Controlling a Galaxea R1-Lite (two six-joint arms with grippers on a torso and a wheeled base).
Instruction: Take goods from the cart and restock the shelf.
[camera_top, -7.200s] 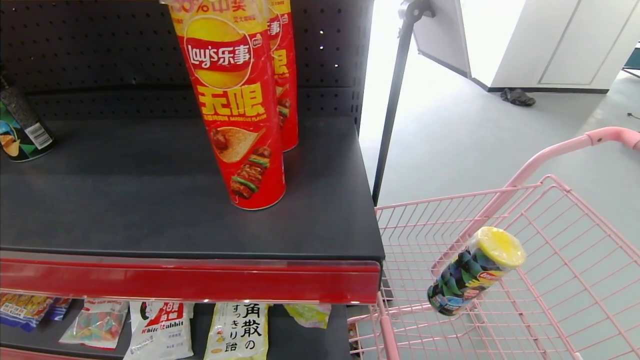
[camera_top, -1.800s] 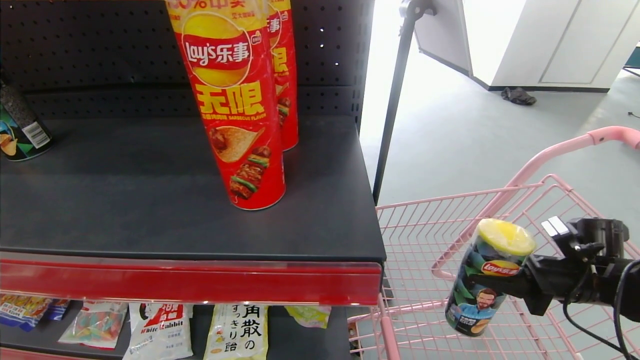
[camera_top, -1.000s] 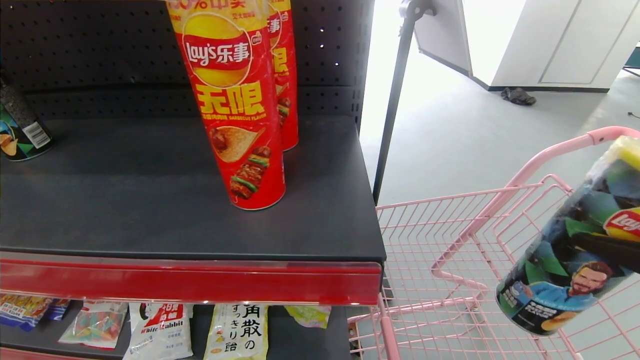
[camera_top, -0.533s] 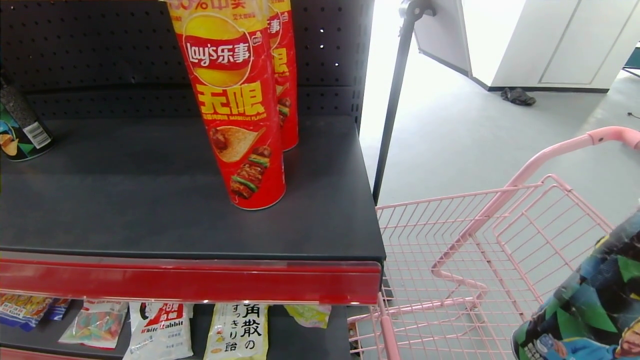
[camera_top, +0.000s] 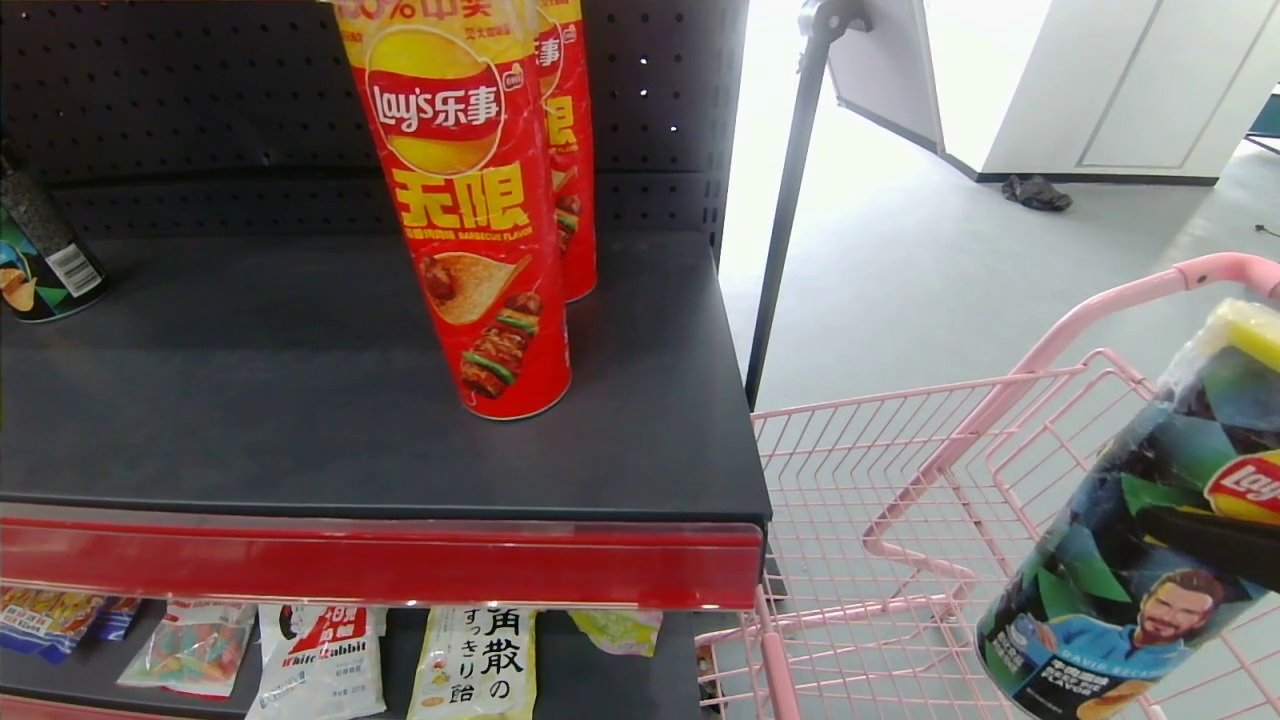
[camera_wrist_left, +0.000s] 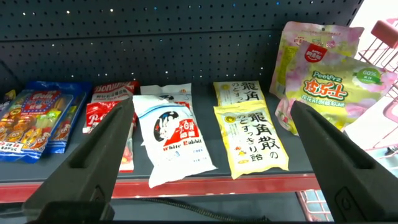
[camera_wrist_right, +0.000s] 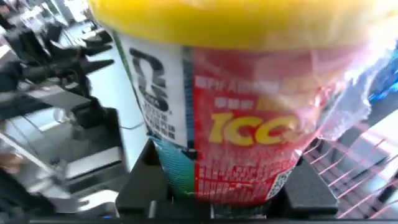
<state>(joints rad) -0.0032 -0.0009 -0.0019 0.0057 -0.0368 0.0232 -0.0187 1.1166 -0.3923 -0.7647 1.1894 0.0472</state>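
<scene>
Yellow-lidded chip can clamped in right gripper, above pink cart

Green chips can tilted abv pink cart.

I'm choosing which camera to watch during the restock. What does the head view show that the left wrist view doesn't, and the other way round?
Head view only: two red chip tubes standing on the upper shelf, and the dark chip can held near the pink cart. Left wrist view only: the open left gripper. Both: the white candy bag and yellow candy bag on the lower shelf, plus part of the pink cart.
</scene>
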